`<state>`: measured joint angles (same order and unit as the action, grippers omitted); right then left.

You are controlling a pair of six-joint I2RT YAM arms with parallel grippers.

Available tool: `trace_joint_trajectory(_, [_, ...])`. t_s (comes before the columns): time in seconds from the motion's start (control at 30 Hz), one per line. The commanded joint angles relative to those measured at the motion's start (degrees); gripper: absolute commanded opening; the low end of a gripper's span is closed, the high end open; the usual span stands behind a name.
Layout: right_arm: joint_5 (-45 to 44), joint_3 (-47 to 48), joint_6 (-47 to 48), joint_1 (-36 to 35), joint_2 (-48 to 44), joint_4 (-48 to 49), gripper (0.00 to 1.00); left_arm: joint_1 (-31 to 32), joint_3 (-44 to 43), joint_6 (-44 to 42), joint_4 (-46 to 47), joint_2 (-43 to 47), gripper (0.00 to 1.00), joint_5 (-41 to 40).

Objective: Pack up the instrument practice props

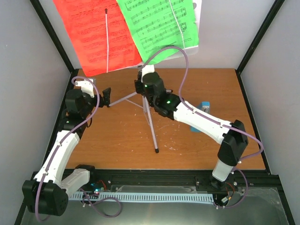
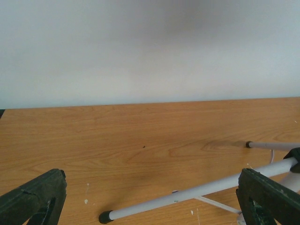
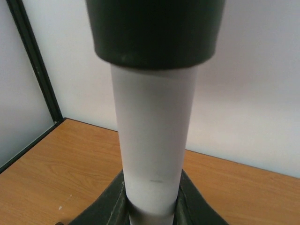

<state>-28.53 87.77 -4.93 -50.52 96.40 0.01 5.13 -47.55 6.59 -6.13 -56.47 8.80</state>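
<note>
The music stand (image 1: 151, 123) stands mid-table on silver tripod legs. A red sheet (image 1: 96, 35) and a green sheet (image 1: 161, 23) lie on its desk at the top of the view. My right gripper (image 1: 144, 80) is shut on the stand's white pole (image 3: 152, 140), with a finger (image 3: 105, 208) on each side of it. My left gripper (image 1: 107, 97) is open at the end of the left tripod leg (image 2: 187, 193), which lies below its fingers (image 2: 33, 199) untouched. The blue metronome (image 1: 205, 106) sits right of the stand, partly hidden by my right arm.
White walls and black frame posts (image 1: 51, 35) close in the wooden table (image 1: 117, 140) on three sides. A black rail and a pale blue cable track (image 1: 154, 196) run along the near edge. A purple cable (image 1: 185, 70) loops above my right arm.
</note>
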Motion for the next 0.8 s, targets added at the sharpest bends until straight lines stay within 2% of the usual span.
trace_joint_trajectory(0.0, [-13.68, 8.22, -8.50, -2.90, 2.50, -1.58, 0.03, -0.29, -1.04, 1.43, -0.44, 2.41, 0.99, -2.91])
trace_joint_trajectory(0.13, [-12.71, 8.34, -11.32, -3.55, 3.79, -1.14, 0.03, -0.29, -0.50, 1.40, -0.25, 4.12, 1.00, -3.31])
trace_joint_trajectory(0.2, [-10.35, 8.21, -10.62, -3.60, 3.96, -1.41, 0.09, -0.29, -0.15, 1.18, -0.08, 4.79, 0.99, -3.32])
trace_joint_trajectory(0.23, [-8.69, 7.62, -9.92, -3.54, 3.68, -1.22, 0.28, -0.29, -0.13, 1.15, -0.16, 5.13, 0.99, -3.39])
trace_joint_trajectory(0.27, [-5.67, 6.32, -8.67, -3.55, 2.91, -0.34, 0.64, -0.29, -0.09, 1.08, -0.13, 5.32, 0.99, -3.47])
trace_joint_trajectory(0.3, [-2.48, 4.97, -6.94, -3.53, 2.18, 1.38, 0.80, -0.29, -0.10, 0.98, -0.07, 5.47, 0.99, -3.64])
trace_joint_trajectory(0.37, [4.58, 2.19, -2.02, -3.40, 0.22, 4.12, 0.93, -0.29, -0.14, 0.89, -0.09, 5.68, 0.99, -4.14])
trace_joint_trajectory(0.43, [10.17, 0.36, 1.48, -3.36, -1.74, 3.70, 0.99, -0.29, -0.01, 0.73, -0.11, 5.75, 0.99, -4.51])
trace_joint_trajectory(0.57, [19.47, -8.85, 5.59, -3.29, -8.24, 5.09, 1.00, -0.29, 0.03, 0.52, -0.10, 5.90, 0.99, -5.10])
trace_joint_trajectory(0.77, [27.92, -28.58, 1.63, 0.75, -20.99, 13.08, 1.00, -0.29, 0.24, 0.26, 0.16, 5.56, 0.99, -5.87])
